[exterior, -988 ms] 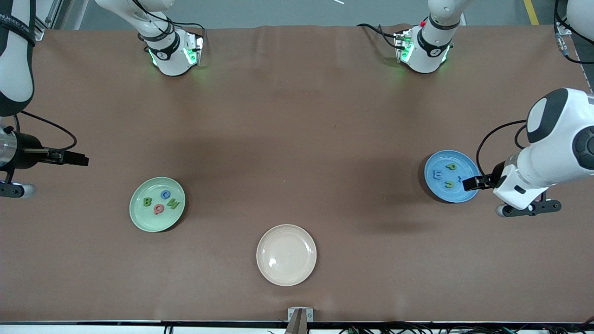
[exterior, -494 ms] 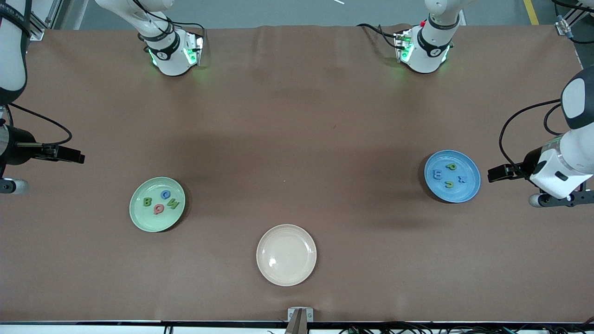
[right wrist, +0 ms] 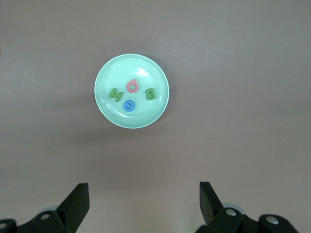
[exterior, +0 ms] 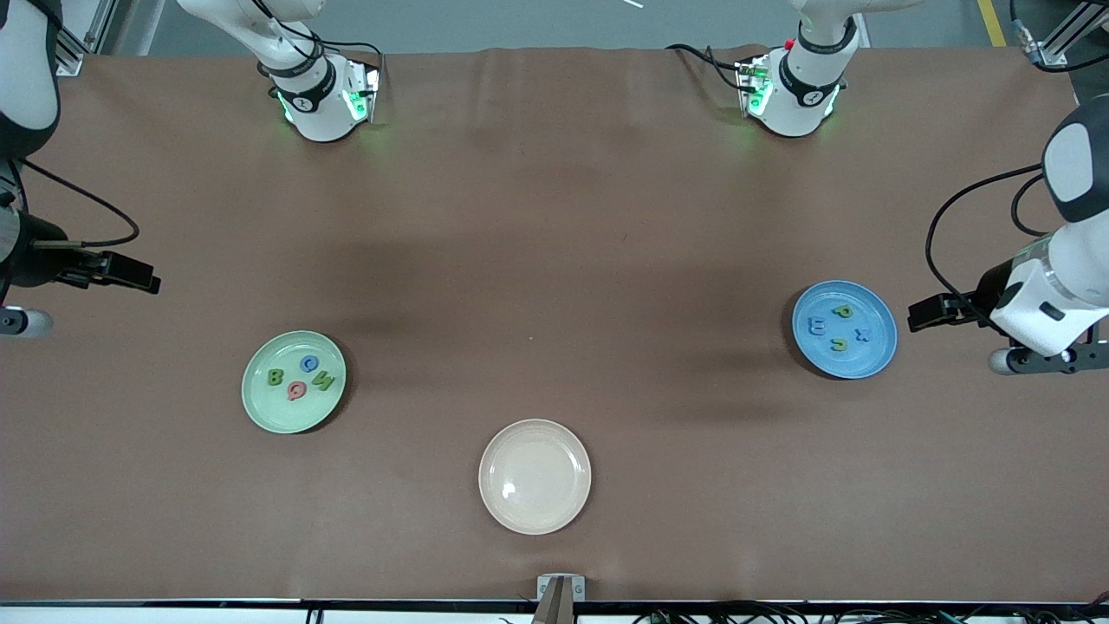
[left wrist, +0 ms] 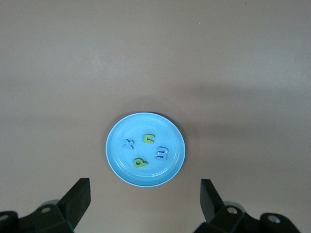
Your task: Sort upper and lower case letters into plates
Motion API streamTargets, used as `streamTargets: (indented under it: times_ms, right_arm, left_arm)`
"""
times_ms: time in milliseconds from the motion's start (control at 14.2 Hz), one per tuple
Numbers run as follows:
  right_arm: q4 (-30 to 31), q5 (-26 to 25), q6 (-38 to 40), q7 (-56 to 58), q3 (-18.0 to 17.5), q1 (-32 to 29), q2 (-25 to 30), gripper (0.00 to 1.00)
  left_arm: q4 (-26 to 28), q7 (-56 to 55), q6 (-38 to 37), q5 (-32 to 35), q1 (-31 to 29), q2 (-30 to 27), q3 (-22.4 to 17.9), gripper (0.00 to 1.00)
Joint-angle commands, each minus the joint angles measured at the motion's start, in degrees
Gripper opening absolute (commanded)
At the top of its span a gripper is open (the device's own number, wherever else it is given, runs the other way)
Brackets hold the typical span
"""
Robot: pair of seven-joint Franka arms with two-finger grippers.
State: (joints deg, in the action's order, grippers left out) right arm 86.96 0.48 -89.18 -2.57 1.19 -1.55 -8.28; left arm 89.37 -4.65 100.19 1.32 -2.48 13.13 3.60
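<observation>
While both grippers' fingers (left wrist: 80, 199) gape wide (holding nothing), letters (exterior: 299, 378) lie flat, variously turned, in plates (exterior: 260, 407).

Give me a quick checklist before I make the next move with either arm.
1. Four small flat letters in the pale mint green round plate: ok.
2. Four small flat letters in the bright blue round plate: ok.
3. Cream-beige round plate holds no letters: ok.
4. No loose letters on the brown table: ok.
5. Left hand open, holding nothing, beside the blue plate: ok.
6. Right hand open, holding nothing, at its end of the table: ok.
</observation>
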Motion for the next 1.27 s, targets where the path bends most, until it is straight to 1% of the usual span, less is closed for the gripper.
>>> streamTargets:
  times_ms: [0,141,212,423,564,705,776,988,1199]
  right_arm:
    - [6.8,0.3,-2.0,0.6,-0.2,0.0,6.3,1.0]
    - [8.5,0.2,-2.3,0.6,-0.2,0.3,8.5,1.0]
    - [8.9,0.2,-2.2,0.6,-0.1,1.1,9.1,1.0]
    - [9.7,0.1,-2.3,0.6,0.4,2.6,10.1,1.0]
    - [10.3,0.1,-2.3,0.6,1.3,3.0,10.9,1.0]
    - [10.8,0.1,-2.3,0.6,1.4,2.7,11.6,1.0]
    - [11.2,0.1,-2.3,0.6,1.4,2.5,12.0,1.0]
    - [11.6,0.2,-2.3,0.6,1.4,1.3,13.3,1.0]
    - [12.9,0.2,-2.3,0.7,1.3,1.0,15.1,1.0]
  left_arm:
    - [2.1,1.2,-0.5,-1.1,2.0,-3.1,-2.6,0.99]
    - [2.1,1.2,-0.5,-3.5,2.0,-4.1,-2.8,0.99]
    - [2.2,1.3,-0.6,-4.4,2.3,-4.9,-3.8,0.99]
    - [4.2,1.3,-0.7,-4.5,2.6,-6.9,-3.9,0.99]
    - [5.3,1.3,-0.7,-4.5,3.3,-8.3,-4.1,0.99]
    - [5.6,1.2,-0.7,-4.6,6.0,-9.1,-6.7,0.99]
    - [5.4,1.2,-0.5,-5.1,6.2,-9.2,-7.1,0.99]
    - [6.4,1.3,-0.4,-5.8,5.8,-10.8,-7.1,0.99]
    - [6.6,1.3,-0.4,-5.8,4.9,-10.9,-6.9,0.99]
